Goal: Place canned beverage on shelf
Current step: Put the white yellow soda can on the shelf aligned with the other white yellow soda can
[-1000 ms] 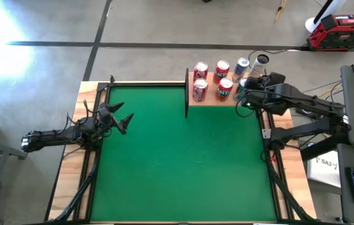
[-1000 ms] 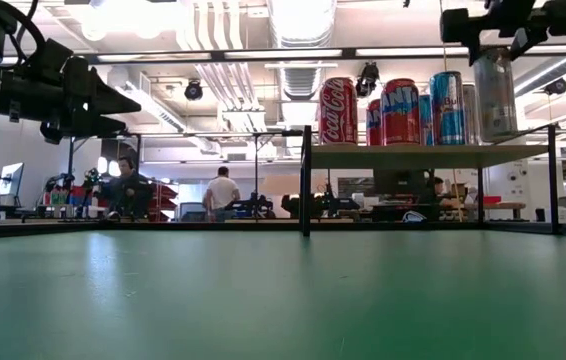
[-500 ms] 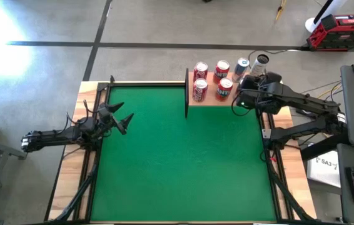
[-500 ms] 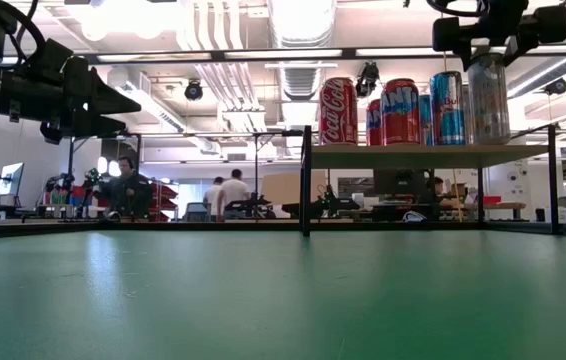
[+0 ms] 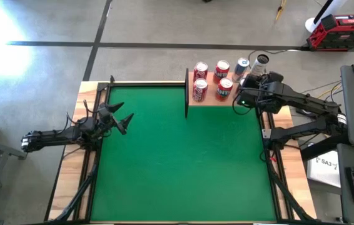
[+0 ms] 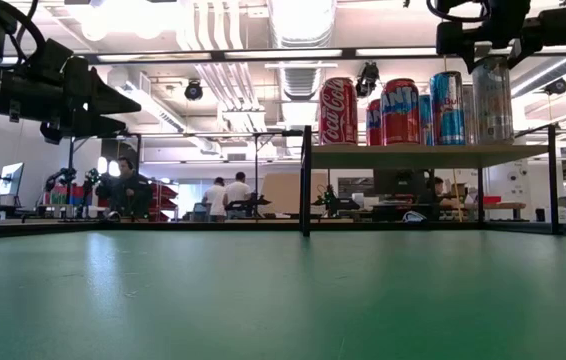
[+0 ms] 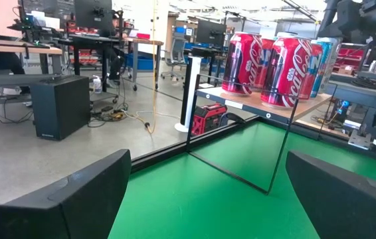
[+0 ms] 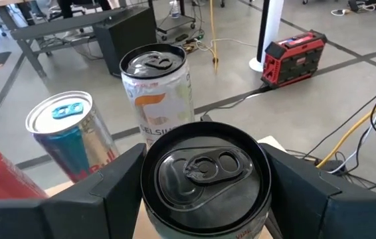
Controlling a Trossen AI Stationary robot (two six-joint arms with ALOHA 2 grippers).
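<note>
The can (image 8: pixel 204 176) sits clamped between my right gripper (image 8: pixel 204 182) fingers, upright at the right end of the shelf (image 5: pixel 211 101). Just beside it stand a blue can (image 8: pixel 75 136) and a white one (image 8: pixel 158 89) (4 red cans (image 5: pixel 201 70) sit farther along). My left gripper (image 5: pixel 122 122) hangs spread wide over the table's left edge.

Readable labels on the cans, not much else

The red can (image 6: pixel 338 110) at upper centre of the low view says "Coca-Cola" in white script; the red can (image 6: pixel 400 111) right of it shows "ANT"; the pale can (image 8: pixel 157 93) in the right wrist view reads "ELSIU".
</note>
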